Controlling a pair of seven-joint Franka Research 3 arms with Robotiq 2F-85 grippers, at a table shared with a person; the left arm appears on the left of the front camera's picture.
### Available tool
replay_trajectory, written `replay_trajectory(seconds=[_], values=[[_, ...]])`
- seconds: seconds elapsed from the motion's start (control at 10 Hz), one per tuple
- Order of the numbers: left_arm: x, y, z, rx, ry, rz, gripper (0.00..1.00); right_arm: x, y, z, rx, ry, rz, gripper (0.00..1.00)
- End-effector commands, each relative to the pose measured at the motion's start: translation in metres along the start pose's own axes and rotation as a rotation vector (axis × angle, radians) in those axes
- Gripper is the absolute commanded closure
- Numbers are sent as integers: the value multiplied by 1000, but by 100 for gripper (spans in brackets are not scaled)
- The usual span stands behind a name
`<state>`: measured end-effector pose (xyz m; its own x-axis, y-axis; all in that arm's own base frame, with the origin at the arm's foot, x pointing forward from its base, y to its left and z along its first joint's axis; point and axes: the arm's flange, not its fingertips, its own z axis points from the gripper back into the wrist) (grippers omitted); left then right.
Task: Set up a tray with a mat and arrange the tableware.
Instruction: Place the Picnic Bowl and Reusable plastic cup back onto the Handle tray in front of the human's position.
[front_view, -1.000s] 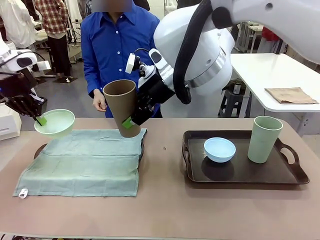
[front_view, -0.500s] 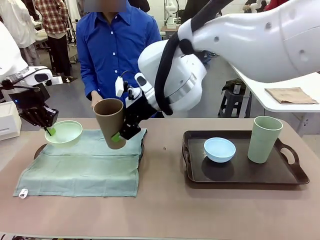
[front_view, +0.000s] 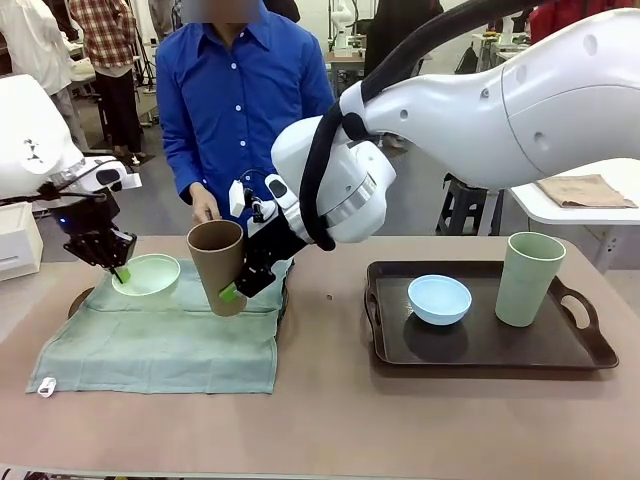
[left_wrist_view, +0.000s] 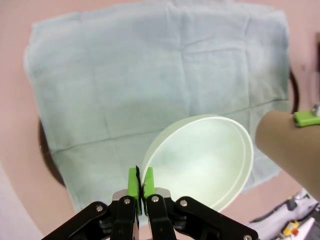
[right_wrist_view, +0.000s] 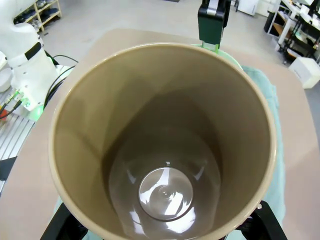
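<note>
A: From the front, where is the tableware?

B: At left centre the left pincer (front_view: 120, 272) is clamped on the near rim of the pale green bowl (front_view: 148, 274), which sits low over the far left part of the mat (front_view: 160, 335). I cannot tell whether it touches the cloth. Just right of it, the right pincer (front_view: 232, 290) grips the brown cup (front_view: 220, 265), which is tilted, mouth up, over the mat's far right part.

A: And the mat?

B: It is spread over a dark tray (front_view: 80, 300) whose edges peek out. On the right of the desk (front_view: 330, 420) a second tray (front_view: 480, 350) holds the light blue bowl (front_view: 439, 298) and the pale green cup (front_view: 529, 278), apart. A person (front_view: 240, 100) in a blue shirt stands behind.

A: The left wrist view?

B: At bottom centre the green pads (left_wrist_view: 133, 181) pinch the bowl's (left_wrist_view: 200, 160) rim between them. The mat (left_wrist_view: 150, 75) covers the upper frame, and the brown cup's (left_wrist_view: 287, 145) wall enters at right.

A: The right wrist view?

B: It looks down into the brown cup (right_wrist_view: 162, 140), held between black fingers (right_wrist_view: 265, 220) at the bottom corners. The left pincer (right_wrist_view: 214, 22) stands at the top, just beyond the rim.
</note>
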<state>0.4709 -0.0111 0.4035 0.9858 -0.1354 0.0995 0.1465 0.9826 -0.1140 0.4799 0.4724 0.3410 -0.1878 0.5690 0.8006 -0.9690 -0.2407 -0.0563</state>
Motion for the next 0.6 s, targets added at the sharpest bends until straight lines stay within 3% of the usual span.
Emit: replay_trajectory(seconds=[0.0, 0.1, 0.2, 0.5], values=[[18, -1, -3, -28, 3, 56, 96, -2, -5, 1, -35, 16, 12, 18], [12, -7, 12, -88, -2, 42, 96, 0, 0, 0, 0, 0, 0, 18], [8, 2, -9, -13, 12, 15, 96, 0, 0, 0, 0, 0, 0, 18], [12, 0, -7, -36, 13, 29, 96, -7, -4, 3, -14, -25, 19, 18]])
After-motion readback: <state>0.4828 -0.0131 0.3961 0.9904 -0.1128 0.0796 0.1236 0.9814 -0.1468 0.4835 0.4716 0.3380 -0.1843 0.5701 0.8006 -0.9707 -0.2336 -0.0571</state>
